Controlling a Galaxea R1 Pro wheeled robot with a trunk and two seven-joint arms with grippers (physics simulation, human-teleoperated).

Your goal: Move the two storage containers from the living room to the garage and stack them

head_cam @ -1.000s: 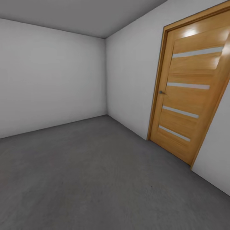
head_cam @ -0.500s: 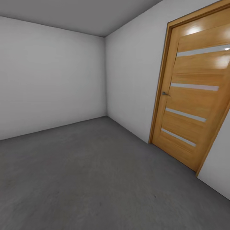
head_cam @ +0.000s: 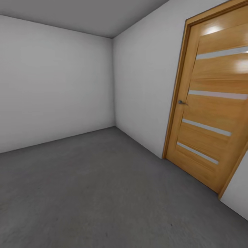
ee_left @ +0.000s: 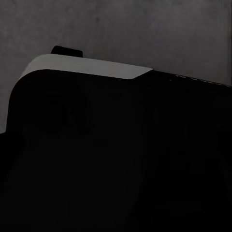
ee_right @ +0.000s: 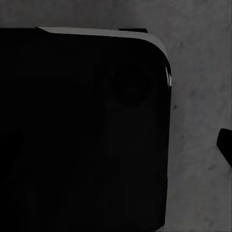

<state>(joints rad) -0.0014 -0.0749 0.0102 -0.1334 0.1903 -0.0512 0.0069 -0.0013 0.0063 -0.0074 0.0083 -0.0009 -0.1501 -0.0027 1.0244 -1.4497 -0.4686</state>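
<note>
A bare room seen from the robot's head: a dark grey speckled concrete floor [head_cam: 96, 193] runs back to a corner where two plain white walls [head_cam: 55, 82] meet. Set in the wall on the right is a closed honey-brown wooden door [head_cam: 212, 113] with four pale horizontal strips and a small metal handle [head_cam: 181, 102] at its left edge.

Neither storage container appears in any picture, so where they are cannot be told from here. No arm or hand reaches into the head view. Each wrist camera looks down on a large, dark, rounded part of the robot's own body [ee_left: 116, 154] with grey floor behind it; the jaws cannot be made out, so whether they are open, closed or holding anything cannot be told.

The robot seems to be travelling. The likely risk is drifting right and clipping the door or its frame, or losing track of the containers while nothing of them is visible.
</note>
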